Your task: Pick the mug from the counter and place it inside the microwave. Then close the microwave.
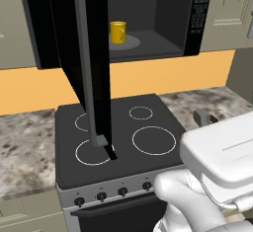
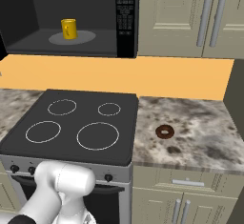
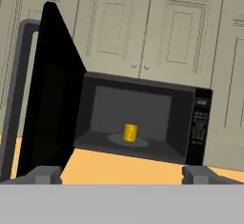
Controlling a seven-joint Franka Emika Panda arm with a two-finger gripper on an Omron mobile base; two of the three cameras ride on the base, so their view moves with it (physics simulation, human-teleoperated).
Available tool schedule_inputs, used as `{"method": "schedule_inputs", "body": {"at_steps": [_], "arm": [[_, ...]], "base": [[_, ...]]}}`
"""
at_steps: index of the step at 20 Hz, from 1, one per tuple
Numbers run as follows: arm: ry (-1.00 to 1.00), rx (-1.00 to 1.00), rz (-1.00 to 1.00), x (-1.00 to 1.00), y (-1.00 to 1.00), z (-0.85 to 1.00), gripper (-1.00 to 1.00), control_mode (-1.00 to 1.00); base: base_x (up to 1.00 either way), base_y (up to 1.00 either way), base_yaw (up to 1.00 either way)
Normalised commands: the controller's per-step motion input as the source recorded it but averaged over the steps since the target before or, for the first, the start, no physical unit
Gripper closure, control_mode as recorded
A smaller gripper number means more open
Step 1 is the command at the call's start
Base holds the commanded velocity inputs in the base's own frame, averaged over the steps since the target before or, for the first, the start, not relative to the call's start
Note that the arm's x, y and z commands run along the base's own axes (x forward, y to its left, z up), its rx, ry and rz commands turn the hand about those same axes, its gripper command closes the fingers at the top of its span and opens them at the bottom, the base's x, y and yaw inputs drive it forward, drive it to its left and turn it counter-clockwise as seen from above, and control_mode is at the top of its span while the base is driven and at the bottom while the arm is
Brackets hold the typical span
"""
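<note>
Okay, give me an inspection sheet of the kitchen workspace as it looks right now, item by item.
Surface: counter of speckled stone on both sides of the black stovetop.
Job's things: mug upright on the turntable inside the microwave; microwave door wide open.
Clutter: small dark brown ring on the counter right of the stovetop.
Grippers: gripper open, empty, facing the microwave from a distance.
Cables: nothing seen.
Surroundings: beige cabinets, orange backsplash.

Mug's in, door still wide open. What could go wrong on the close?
1. The microwave door hangs out over the stove; a sweep from the wrong side may push it wider.
2. The open tool could snag the door's bar handle.
3. A slam may jolt the mug off the turntable.
</note>
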Motion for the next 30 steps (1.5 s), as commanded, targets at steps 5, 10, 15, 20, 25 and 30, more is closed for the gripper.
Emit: {"method": "schedule_inputs", "body": {"at_steps": [5, 10, 15, 20, 25, 30], "arm": [[-0.03, 0.0, -0.18, -0.03, 0.02, -0.01, -1.0, -1.0], [0.0, 0.0, -0.29, 0.0, 0.0, 0.0, -1.0, -1.0], [-0.06, 0.0, -0.33, -0.01, 0.0, 0.0, -1.0, -1.0], [-0.05, 0.0, -0.34, -0.01, 0.04, 0.0, -1.0, -1.0], [0.0, 0.0, -0.32, 0.0, 0.1, 0.0, -1.0, -1.0], [0.0, 0.0, -0.19, -0.01, 0.08, -0.05, -1.0, -1.0]], "base": [[0.0, 0.0, 0.0], [0.0, 0.0, 0.0], [0.0, 0.0, 0.0], [0.0, 0.0, 0.0], [0.0, 0.0, 0.0], [0.0, 0.0, 0.0]]}}
